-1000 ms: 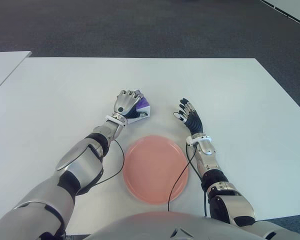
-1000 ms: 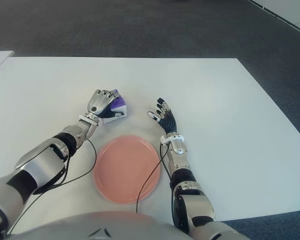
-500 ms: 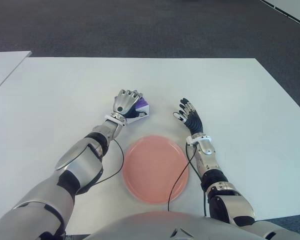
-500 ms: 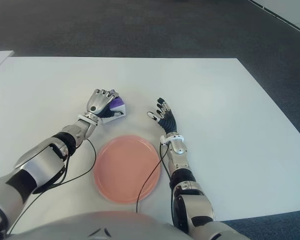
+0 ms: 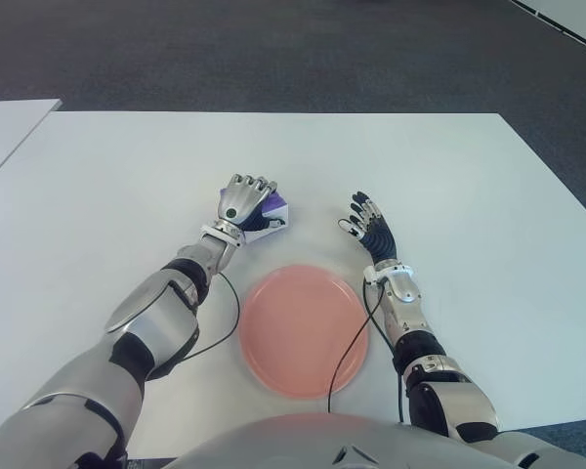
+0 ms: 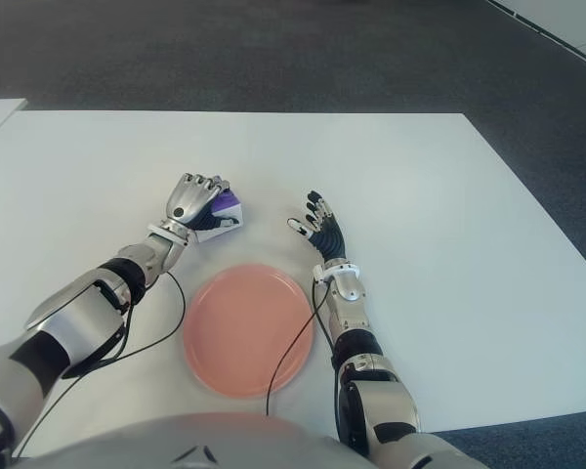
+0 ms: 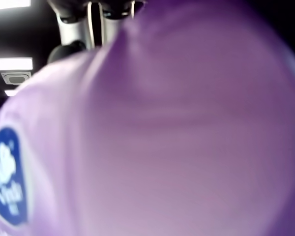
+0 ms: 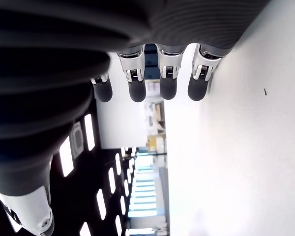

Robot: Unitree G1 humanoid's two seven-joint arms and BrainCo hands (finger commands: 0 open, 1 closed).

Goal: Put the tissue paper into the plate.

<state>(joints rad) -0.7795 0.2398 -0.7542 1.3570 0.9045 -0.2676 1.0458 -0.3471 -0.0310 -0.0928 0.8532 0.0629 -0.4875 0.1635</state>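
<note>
The left robot hand was curled over one tissue paper pack, purple and white, and held it against the white worktop; the pack showed under the fingers and beyond them on the side towards the other hand; in the left wrist view the purple wrapper filled almost the whole picture, so the pack was right against the palm. The pack was on the worktop, not in the plate; it was just past the far left edge of the plate, near it but apart from it. The right robot hand held nothing; its fingers were spread and relaxed, and it showed beside the far right edge of the plate, palm turned towards the left hand. There was one plate, round and pink, with nothing in it; it lay on the worktop between the two forearms, close to the robot body. Two thin dark cables ran along the arms; the right one crossed the plate rim.
</note>
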